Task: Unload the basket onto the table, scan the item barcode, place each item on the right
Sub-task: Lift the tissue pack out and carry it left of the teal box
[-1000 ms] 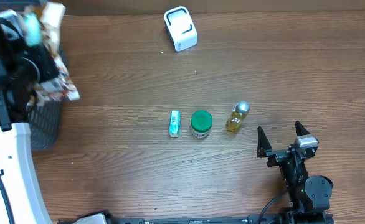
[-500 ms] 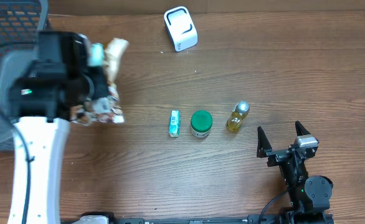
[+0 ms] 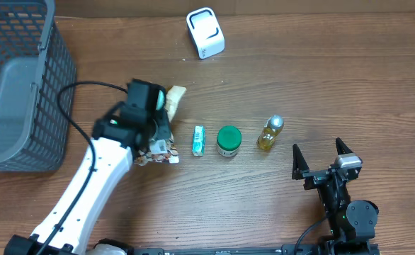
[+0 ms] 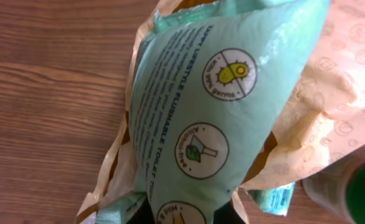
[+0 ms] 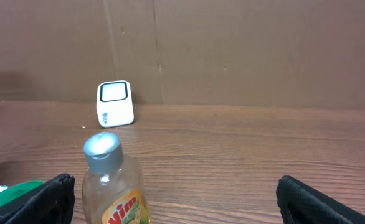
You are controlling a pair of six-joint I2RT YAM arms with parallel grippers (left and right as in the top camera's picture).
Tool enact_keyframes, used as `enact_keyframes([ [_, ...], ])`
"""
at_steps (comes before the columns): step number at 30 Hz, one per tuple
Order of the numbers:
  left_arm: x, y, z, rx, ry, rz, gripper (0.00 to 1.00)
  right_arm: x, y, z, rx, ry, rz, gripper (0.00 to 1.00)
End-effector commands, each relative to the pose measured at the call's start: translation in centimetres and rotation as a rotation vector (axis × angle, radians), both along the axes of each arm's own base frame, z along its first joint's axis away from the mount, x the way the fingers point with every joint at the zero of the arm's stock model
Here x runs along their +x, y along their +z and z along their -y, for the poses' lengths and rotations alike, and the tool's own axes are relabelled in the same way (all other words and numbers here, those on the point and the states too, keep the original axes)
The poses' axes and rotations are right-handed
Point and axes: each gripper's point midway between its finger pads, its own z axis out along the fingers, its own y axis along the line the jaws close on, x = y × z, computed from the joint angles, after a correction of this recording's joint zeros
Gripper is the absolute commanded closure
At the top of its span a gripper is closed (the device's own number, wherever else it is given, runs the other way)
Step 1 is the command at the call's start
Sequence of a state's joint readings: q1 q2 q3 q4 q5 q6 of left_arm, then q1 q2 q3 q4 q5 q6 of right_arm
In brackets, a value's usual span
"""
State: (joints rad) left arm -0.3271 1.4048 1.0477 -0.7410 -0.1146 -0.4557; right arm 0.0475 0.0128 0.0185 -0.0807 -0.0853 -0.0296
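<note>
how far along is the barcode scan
Done: the wipes pack is grasped in the left gripper, outside the basket. In hand: it hangs near the tube, far from the scanner. Left: showing its barcode to the scanner. The right gripper sits open, idle.

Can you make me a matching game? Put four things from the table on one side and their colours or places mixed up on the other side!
Things:
1. basket
2. scanner
3. jar
4. bottle

Clues:
A. yellow liquid, silver cap
B. round green lid, middle of the row
C. white, near the far edge
D. grey mesh, at the left end of the table

Pairs: 1-D, 2-C, 3-B, 4-A
</note>
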Motion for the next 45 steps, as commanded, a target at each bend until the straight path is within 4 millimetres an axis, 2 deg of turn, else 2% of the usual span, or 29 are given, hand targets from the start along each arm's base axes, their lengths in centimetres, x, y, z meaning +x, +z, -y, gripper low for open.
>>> enact_keyframes([
  [1, -0.2, -0.5, -0.6, 0.074, 0.058, 0.046, 0.96, 0.0, -0.2, 0.2, -0.004, -0.013, 0.002, 0.00],
  [6, -0.7, -2.3, -0.6, 0.145, 0.060, 0.015, 0.96, 0.0, -0.3, 0.2, -0.004, -0.013, 0.002, 0.00],
  [15, -0.2, -6.1, -0.3, 0.186, 0.050, -0.069, 0.94, 0.0, -0.2, 0.2, -0.004, -0.013, 0.002, 0.00],
  [17, -0.3, -6.6, 0.0, 0.176, 0.037, -0.083, 0.89, 0.0, -0.3, 0.2, -0.004, -0.013, 0.002, 0.00],
  [22, -0.3, -6.8, 0.4, 0.166, 0.011, -0.091, 0.68, 0.0, -0.2, 0.2, -0.004, -0.013, 0.002, 0.00],
  [25, -0.2, -6.8, 0.4, 0.165, 0.011, -0.089, 0.52, 0.0, -0.2, 0.2, -0.004, -0.013, 0.002, 0.00],
  [32, -0.2, -6.8, 0.4, 0.166, 0.011, -0.089, 0.40, 0.0, -0.2, 0.2, -0.004, -0.013, 0.002, 0.00],
  [33, -0.2, -6.8, 0.4, 0.166, 0.011, -0.089, 0.41, 0.0, -0.3, 0.2, -0.004, -0.013, 0.002, 0.00],
  [37, 0.0, -6.8, 0.4, 0.174, -0.005, -0.081, 0.54, 0.0, -0.2, 0.2, -0.004, -0.013, 0.002, 0.00],
  [42, 0.2, -6.8, 0.1, 0.177, -0.005, -0.080, 0.59, 0.0, -0.3, 0.2, -0.004, -0.013, 0.002, 0.00],
  [45, 0.2, -6.8, 0.0, 0.178, -0.005, -0.081, 0.73, 0.0, -0.3, 0.2, -0.004, -0.013, 0.002, 0.00],
])
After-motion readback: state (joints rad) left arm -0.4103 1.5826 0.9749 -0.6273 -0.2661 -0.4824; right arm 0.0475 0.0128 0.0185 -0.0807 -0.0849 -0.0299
